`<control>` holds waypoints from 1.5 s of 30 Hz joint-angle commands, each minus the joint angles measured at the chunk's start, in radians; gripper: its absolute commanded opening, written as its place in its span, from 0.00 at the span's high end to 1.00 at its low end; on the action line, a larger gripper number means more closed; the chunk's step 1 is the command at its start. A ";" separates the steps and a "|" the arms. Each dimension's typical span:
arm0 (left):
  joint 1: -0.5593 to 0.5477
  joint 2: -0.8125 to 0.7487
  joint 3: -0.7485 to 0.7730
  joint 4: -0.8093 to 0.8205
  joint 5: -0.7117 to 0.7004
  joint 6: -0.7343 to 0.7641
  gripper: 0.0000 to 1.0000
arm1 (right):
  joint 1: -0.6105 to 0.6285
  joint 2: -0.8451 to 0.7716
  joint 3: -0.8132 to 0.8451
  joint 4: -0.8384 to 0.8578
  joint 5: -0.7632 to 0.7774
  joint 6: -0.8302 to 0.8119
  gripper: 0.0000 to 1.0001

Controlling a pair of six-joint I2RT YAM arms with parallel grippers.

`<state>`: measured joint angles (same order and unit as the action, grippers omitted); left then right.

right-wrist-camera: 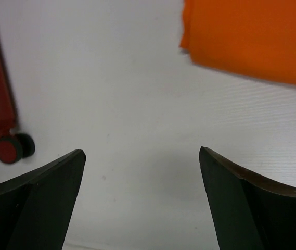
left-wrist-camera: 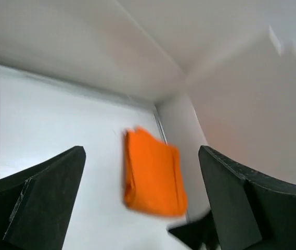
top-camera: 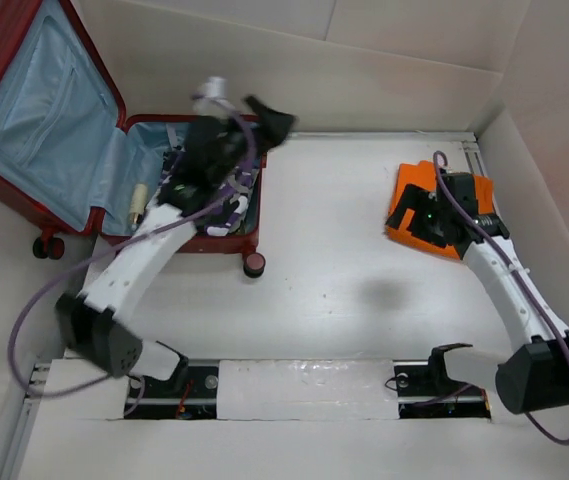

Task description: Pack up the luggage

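The luggage (top-camera: 49, 120) lies open at the far left of the table (top-camera: 334, 250). Its blue-lined lid stands propped up toward the far left corner, and its lower half lies flat with a patterned purple, white and grey cloth and a small pale bottle or roller inside. One dark wheel (top-camera: 254, 264) sits at its near right corner.

The left arm reaches from its base up and over that lower half, wrist raised and turned so that it points right across the table. The left gripper (left-wrist-camera: 141, 150) is blurred in the overhead view; its own camera shows the fingers spread wide with nothing between them.

The right arm stretches far and slightly left, its wrist bent down over a folded orange cloth (top-camera: 409, 200) near the far right wall. The right gripper (right-wrist-camera: 140, 152) hangs above bare table just beside the cloth's edge, fingers spread and empty.

The step in hand looks like fetching the cloth. Next, the right gripper would need to shift over the fold, drop, pinch it, and carry it left. The left arm should first clear the suitcase opening.
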<state>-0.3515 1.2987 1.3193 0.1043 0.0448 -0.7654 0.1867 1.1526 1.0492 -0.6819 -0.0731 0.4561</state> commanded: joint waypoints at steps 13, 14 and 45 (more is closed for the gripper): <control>-0.529 0.564 0.296 -0.164 0.198 0.121 0.17 | -0.522 0.317 0.106 0.193 0.357 0.309 0.09; -0.529 0.538 0.272 -0.164 0.198 0.135 0.19 | -0.536 0.343 0.124 0.183 0.421 0.309 0.11; -0.328 0.553 0.131 -0.175 0.202 -0.049 0.24 | -0.181 0.425 0.035 0.114 0.084 0.086 0.24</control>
<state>-0.6868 1.8015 1.3830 -0.1265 0.2043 -0.7506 0.0124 1.6653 1.0817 -0.5358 0.0250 0.5705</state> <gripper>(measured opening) 0.760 0.737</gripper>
